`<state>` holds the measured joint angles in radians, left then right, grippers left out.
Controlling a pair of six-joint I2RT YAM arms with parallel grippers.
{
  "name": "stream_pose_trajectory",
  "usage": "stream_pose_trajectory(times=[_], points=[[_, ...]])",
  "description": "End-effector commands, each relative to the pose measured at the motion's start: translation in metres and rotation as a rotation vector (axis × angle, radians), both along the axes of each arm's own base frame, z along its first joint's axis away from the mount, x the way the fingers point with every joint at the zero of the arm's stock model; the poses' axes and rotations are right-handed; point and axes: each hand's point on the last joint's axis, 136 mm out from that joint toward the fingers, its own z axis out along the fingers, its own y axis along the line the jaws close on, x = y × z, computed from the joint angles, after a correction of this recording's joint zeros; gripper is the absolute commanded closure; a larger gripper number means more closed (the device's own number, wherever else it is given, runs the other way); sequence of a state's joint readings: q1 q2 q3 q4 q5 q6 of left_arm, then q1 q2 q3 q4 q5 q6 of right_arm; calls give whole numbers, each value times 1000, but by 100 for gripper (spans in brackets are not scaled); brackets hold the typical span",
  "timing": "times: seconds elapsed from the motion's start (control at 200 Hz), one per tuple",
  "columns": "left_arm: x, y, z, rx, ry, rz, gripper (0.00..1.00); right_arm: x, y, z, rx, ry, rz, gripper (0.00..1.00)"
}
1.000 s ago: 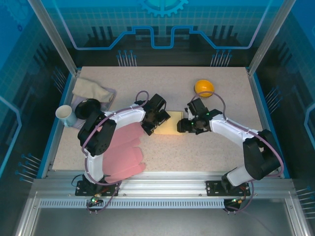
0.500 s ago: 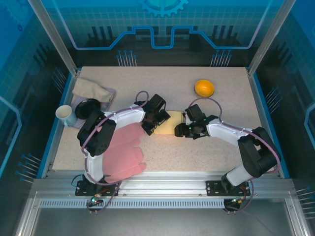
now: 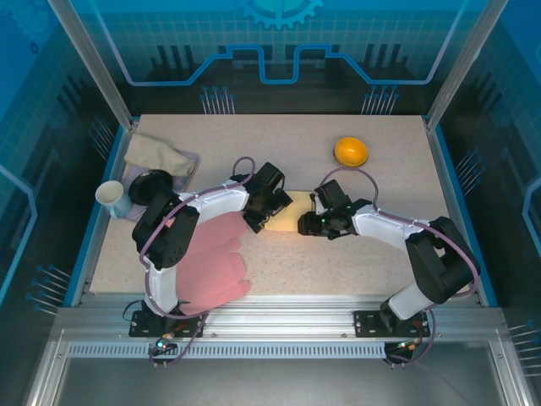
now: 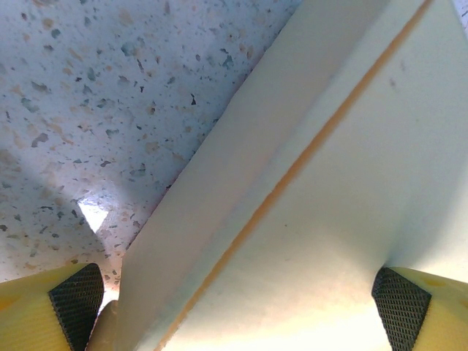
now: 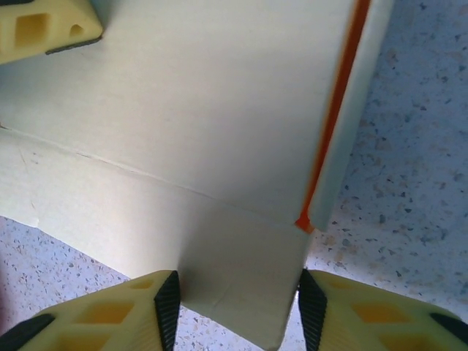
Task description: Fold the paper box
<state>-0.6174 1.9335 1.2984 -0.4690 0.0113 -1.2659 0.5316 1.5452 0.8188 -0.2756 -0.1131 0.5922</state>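
1. Left gripper [image 3: 267, 209] has not moved in the last second. Its jaws are spread wide with nothing clamped, and its pads [image 4: 76, 295] sit astride an edge of the paper box [image 3: 289, 217], which lies flat just under and ahead of them.
2. Between the two grippers, less bare card shows than a second ago. A crease [image 4: 298, 173] runs away from the left fingertips.
3. Right gripper [image 3: 311, 222] has slid in toward its partner — fingers [image 5: 167, 306] part-spread either side of a flap [image 5: 241, 292]. Whether they pinch it, I cannot tell. My reading is that the left anchors the box and the flap fold is about to begin.
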Motion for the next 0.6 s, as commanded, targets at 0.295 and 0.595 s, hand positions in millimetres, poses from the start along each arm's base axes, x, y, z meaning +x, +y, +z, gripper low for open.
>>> stream_pose_trajectory(times=[0.295,0.595], points=[[-19,28,-19,113,71,16,1,1,2,-3,-67,-44,59,54],[-17,28,-18,118,70,14,1,-2,1,-17,-68,-79,103,54]])
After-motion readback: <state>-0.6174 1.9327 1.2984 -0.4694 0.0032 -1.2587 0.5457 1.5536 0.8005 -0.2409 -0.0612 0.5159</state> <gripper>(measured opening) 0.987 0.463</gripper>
